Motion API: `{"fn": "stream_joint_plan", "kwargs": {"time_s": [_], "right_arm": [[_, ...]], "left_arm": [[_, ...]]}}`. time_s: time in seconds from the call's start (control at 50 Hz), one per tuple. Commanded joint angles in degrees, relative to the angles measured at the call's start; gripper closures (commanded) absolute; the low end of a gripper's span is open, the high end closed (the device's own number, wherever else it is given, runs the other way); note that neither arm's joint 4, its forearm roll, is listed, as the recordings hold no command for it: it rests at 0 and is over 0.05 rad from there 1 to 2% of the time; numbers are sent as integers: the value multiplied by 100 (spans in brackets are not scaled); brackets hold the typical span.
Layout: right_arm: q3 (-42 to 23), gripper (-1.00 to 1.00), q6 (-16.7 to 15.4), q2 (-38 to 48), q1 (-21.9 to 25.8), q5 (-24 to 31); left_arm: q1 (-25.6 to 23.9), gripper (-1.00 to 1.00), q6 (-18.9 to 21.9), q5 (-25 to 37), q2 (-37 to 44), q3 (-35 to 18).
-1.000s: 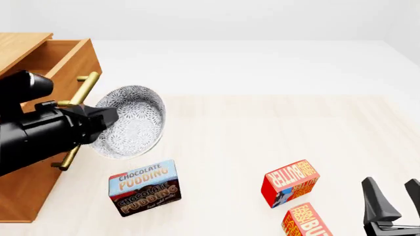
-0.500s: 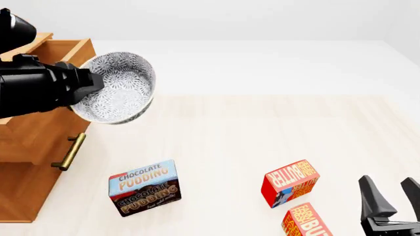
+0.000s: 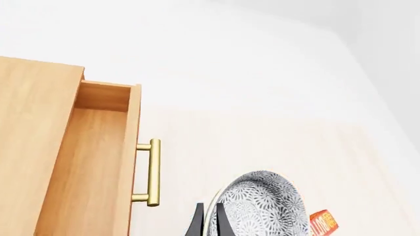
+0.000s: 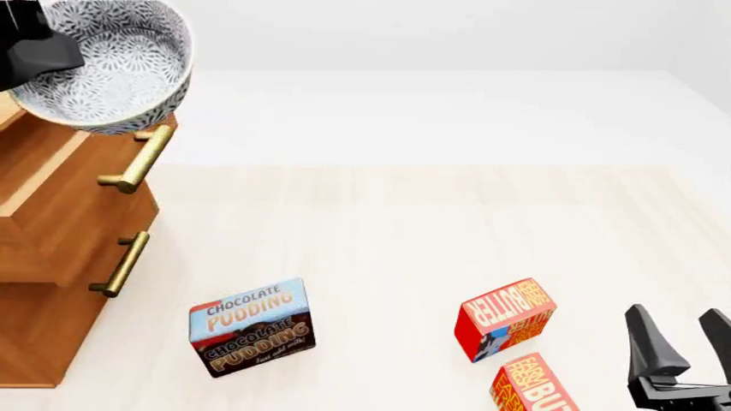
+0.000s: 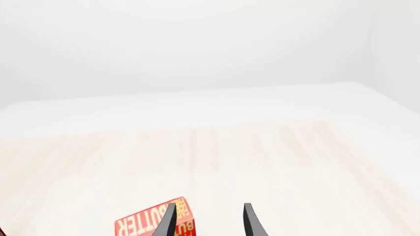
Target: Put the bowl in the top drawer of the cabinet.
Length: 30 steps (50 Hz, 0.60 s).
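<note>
The bowl, white with fine grey lace, hangs tilted at the front view's top left, over the front edge of the top drawer. My left gripper is shut on the bowl's rim; only a black part of the gripper shows in the front view. The top drawer is pulled out of the cabinet and its brass handle is on the outer side of the drawer's front, below the bowl. Low at the front right, my right gripper stands open and holds nothing.
The lower drawer also sticks out a little, with its own brass handle. A chocolate pudding box stands in front of the cabinet. Two red butter boxes sit near my right gripper.
My left arm has lifted the bowl up and to the left, from beside the drawer handles to above the top drawer's front. The right gripper has barely moved.
</note>
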Motion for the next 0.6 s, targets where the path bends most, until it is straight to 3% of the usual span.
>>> {"fn": "stream_joint_plan", "kwargs": {"time_s": [0.02,0.12,0.28,0.6], "right_arm": [[0,-100,-11,1,-6,-1],[0,-100,-16,-10,-3,6],[0,-100,-11,-7,-1,4],[0,-100,-17,-27,-14,16]], "left_arm": [[556,100,102,319,78,-506],[768,100,122,182,101,-353],[1004,100,17,225,254,-644],[1651,100,-55,110,314,-722]]}}
